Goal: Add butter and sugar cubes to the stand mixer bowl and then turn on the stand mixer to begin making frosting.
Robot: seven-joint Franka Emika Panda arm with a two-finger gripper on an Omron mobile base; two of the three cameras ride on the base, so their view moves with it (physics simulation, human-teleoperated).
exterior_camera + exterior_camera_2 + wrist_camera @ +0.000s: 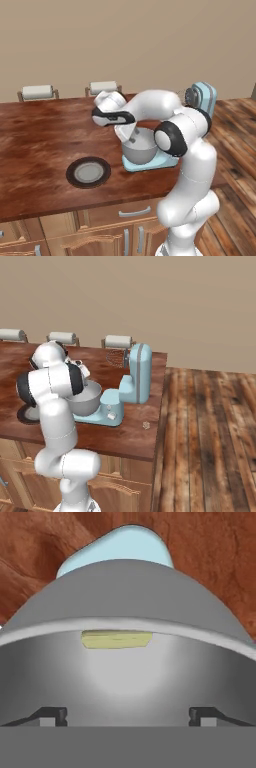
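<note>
The gripper (128, 716), jaws spread wide and empty, hovers over the grey bowl (139, 148); butter (116, 639) lies inside. A dark plate (88, 172) sits left, mixer (134, 381) behind.

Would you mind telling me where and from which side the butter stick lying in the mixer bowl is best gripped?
Probably the butter at its middle, across the narrow width, coming straight down through the bowl's open top; it lies flat and the walls block any side approach.

Legible text, labels, brands, numbers, signs: none. The stand mixer (136, 376) carries no readable marking on its light blue body, and the stand mixer bowl (125, 612) shows plain grey metal with no lettering.
</note>
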